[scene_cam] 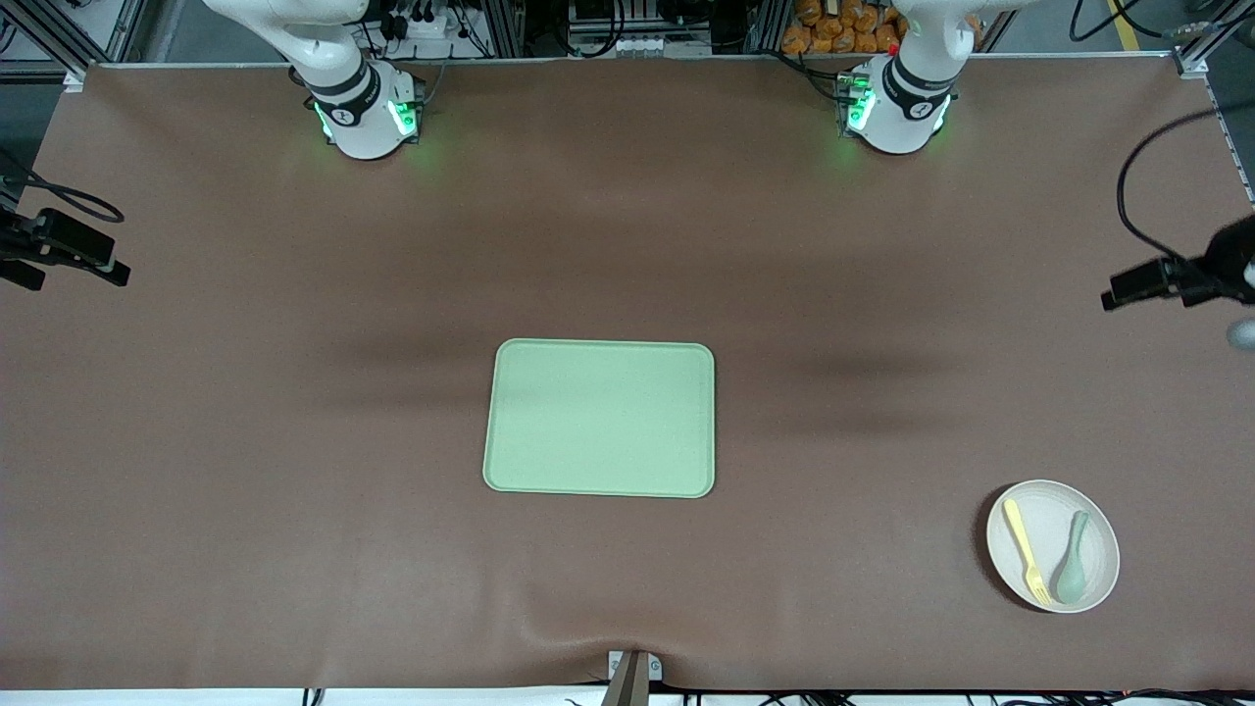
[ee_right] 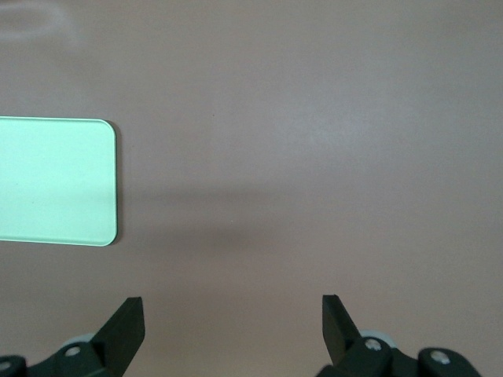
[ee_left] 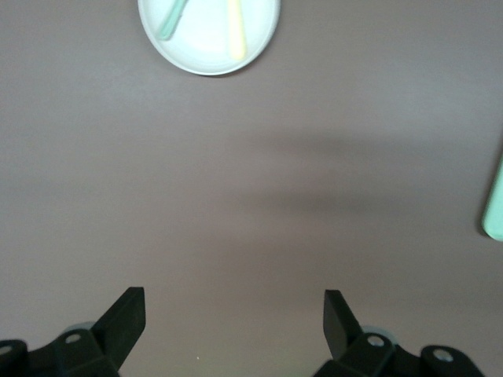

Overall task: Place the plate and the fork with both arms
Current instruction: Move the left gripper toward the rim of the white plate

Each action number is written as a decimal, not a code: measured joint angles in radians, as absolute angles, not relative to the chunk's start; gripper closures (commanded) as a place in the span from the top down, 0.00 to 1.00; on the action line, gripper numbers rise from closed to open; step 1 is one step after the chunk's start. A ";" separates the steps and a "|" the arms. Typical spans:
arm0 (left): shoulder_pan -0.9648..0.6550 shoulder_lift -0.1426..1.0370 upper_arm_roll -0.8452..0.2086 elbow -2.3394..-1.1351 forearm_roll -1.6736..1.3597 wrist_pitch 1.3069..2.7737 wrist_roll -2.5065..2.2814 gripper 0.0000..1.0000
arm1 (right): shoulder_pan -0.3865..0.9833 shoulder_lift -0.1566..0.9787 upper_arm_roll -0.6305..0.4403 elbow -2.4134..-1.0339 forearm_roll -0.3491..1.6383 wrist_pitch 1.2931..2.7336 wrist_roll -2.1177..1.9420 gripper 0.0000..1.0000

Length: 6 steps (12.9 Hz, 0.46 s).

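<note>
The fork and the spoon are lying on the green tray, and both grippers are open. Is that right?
Not quite. The fork and spoon lie on the plate, not the tray, as the front view shows. The left gripper and right gripper are indeed open.

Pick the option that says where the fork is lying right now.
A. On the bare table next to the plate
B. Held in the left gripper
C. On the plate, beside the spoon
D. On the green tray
C: the fork lies on the plate beside the spoon; nothing lies on the tray.
</note>
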<state>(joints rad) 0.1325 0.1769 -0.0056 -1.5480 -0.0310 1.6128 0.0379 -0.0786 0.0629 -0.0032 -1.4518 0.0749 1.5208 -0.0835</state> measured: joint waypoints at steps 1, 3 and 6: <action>0.163 0.243 -0.005 -1.519 -0.027 1.631 0.039 1.00 | -0.079 0.063 -0.003 -1.452 0.075 1.521 -0.084 1.00; 0.212 0.362 -0.005 -1.480 0.004 1.719 0.041 1.00 | -0.079 0.063 -0.003 -1.452 0.075 1.521 -0.084 1.00; 0.258 0.491 -0.005 -1.459 0.026 1.893 0.041 1.00 | -0.079 0.063 -0.003 -1.453 0.078 1.521 -0.084 1.00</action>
